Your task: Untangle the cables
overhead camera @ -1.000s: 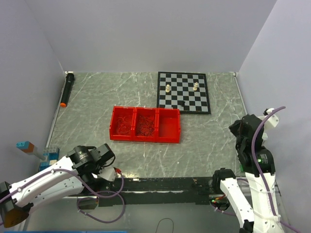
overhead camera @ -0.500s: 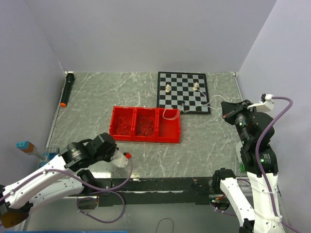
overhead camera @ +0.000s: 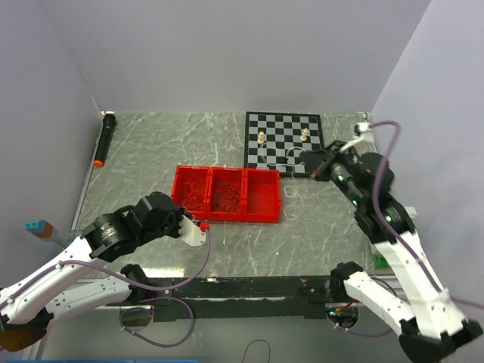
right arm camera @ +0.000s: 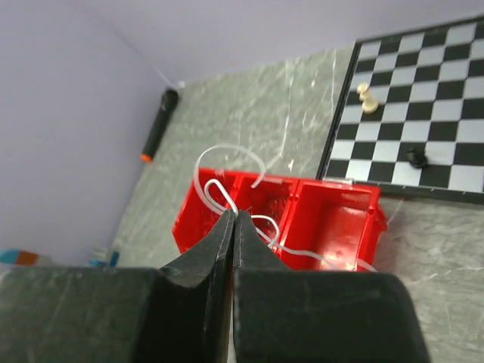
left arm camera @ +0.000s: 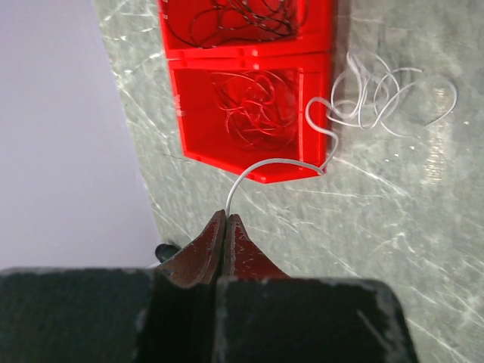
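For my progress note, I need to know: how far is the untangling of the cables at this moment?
Done: the red cables and the black cables lie in separate compartments of the red tray. In hand: the left end effector and the right end effector are each shut on the white cable. Left: its loops lie tangled on the table beside the tray, so it likely needs pulling apart.

Robot lab test cell. Marble-pattern table [overhead camera: 151,151] boxed in by plain lilac walls [overhead camera: 227,53]. Left arm [overhead camera: 68,280] and right arm [overhead camera: 401,249] bolted at 6 o'clock. Staged props: red bin [overhead camera: 227,216] at centre, chessboard [overhead camera: 291,155] at 1 o'clock, marker [overhead camera: 105,138] at 10 o'clock.
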